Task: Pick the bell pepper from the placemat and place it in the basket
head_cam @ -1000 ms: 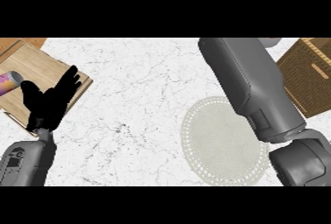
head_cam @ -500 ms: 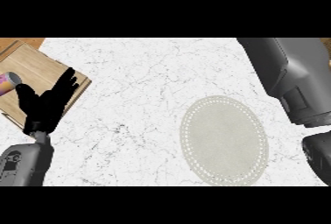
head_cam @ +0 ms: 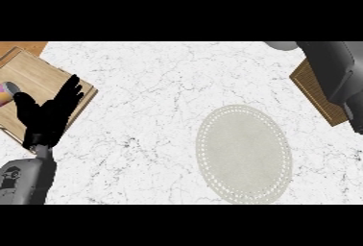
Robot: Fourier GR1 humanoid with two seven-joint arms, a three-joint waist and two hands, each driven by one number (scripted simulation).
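Note:
The oval pale-grey placemat (head_cam: 245, 153) lies bare on the marble counter, right of centre; no bell pepper shows on it or anywhere else. A corner of the brown woven basket (head_cam: 316, 94) shows at the right edge, partly covered by my right forearm (head_cam: 339, 67), which runs from the top right off the right edge. My right hand is out of view. My left hand (head_cam: 48, 117) rests open at the far left, fingers up, over the edge of a wooden board.
A light wooden cutting board (head_cam: 28, 77) sits at the left edge with a small pinkish-grey object (head_cam: 8, 91) on it. White marble counter (head_cam: 156, 96) spreads between the board and the placemat.
My right forearm has swung right and up, off the placemat, and now shows only at the top right corner. The left hand has barely moved.

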